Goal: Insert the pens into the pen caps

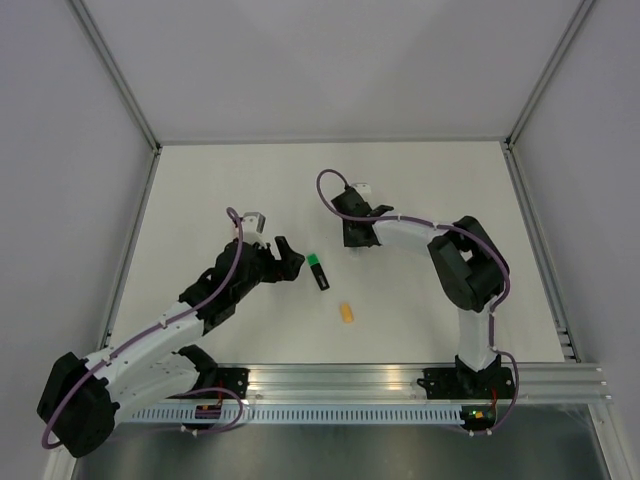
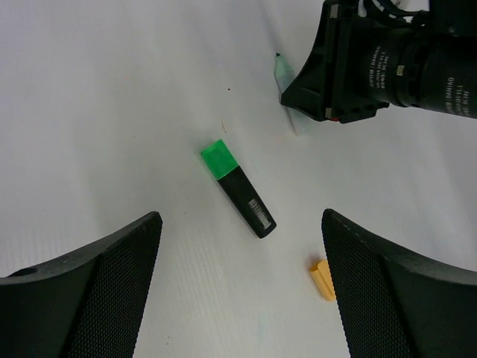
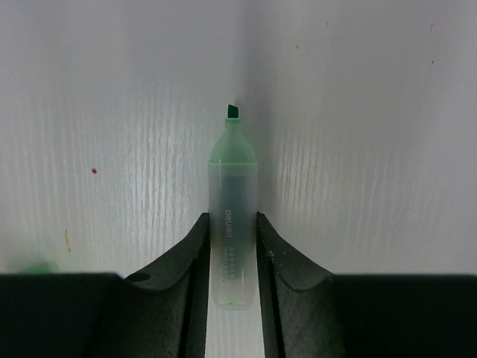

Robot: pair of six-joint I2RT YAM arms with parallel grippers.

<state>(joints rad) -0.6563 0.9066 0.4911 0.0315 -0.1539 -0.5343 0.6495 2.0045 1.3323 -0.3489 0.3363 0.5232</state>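
Left hand [image 1: 290, 256] is wide open, both fingers spread far apart with nothing between them, hovering over the desk [image 1: 430, 180] and not touching any of the bits. Closest to the arm bases is the little orange-yellow cap [image 2: 322, 280], lying on its own on the white surface. Just past it and slightly left is the black pen [image 2: 242, 194], flat on the desk with its bright green end pointing away from the bases. It's near the cap but not touching it, and it sits between the two hands. Farther back, the right hand [image 3: 232, 218] has closed in on the pale pen [image 3: 232, 186]. Its wrist cam shows the fingers [image 3: 186, 268] snug against both sides of the frosted, see-through barrel. The light green collar and dark green chisel tip stick out past the fingertips, so that one's uncapped. From the left wrist cam you can just see the tip poking out from under the right hand, low over the desk. Can't tell if the pale pen is resting on the desk or lifted off it.
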